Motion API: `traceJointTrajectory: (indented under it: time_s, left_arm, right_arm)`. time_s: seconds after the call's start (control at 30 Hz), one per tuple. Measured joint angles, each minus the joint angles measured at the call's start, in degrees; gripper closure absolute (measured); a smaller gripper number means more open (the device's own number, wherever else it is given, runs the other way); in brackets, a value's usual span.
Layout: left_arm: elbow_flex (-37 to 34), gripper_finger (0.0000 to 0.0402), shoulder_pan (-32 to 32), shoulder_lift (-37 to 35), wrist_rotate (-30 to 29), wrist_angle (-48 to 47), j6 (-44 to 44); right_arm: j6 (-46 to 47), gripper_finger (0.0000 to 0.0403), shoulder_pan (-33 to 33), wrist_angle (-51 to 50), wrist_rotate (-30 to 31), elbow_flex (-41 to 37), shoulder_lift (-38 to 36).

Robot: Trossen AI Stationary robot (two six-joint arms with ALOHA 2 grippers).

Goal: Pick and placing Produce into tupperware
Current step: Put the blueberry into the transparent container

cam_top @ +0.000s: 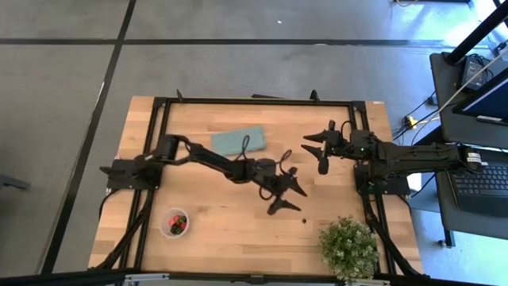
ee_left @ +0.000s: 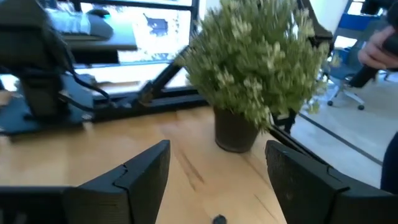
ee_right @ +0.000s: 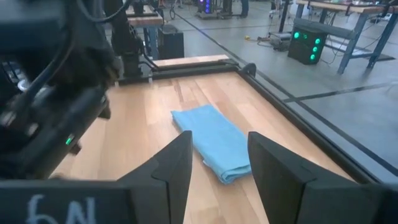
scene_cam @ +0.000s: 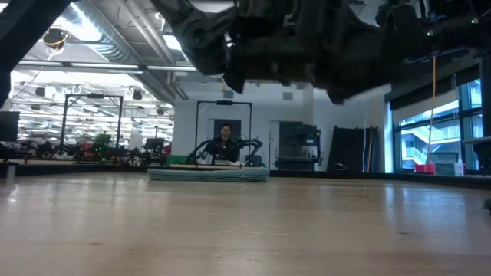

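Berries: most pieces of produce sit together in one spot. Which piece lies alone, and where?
The single dark berry on the bare wood, just beyond the left end effector and near the potted plant. The others sit in the tupperware.

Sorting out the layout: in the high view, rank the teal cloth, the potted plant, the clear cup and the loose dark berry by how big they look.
Largest to smallest:
1. potted plant
2. teal cloth
3. clear cup
4. loose dark berry
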Motion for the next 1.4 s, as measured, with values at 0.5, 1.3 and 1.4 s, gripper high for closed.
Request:
traceJointTrajectory:
  time_s: [0.5,1.3,1.4]
  left_arm:
    - [1.6,0.0147,-6.4,7.9,-8.5,5.4,0.7]
    - [11.7,0.0147,-8.0,16.6,-15.5,-4.1,-1.5]
    - [11.7,0.0147,-8.3,16.8,-15.5,-3.4,-2.1]
  right_arm:
    - [1.4,0.0244,0.0,-1.0,0.0,0.0,0.0]
    - [3.0,0.0244,0.5,-3.3,-0.5,0.0,0.0]
    - [2.9,0.0244,0.5,-3.4,-0.5,0.0,0.0]
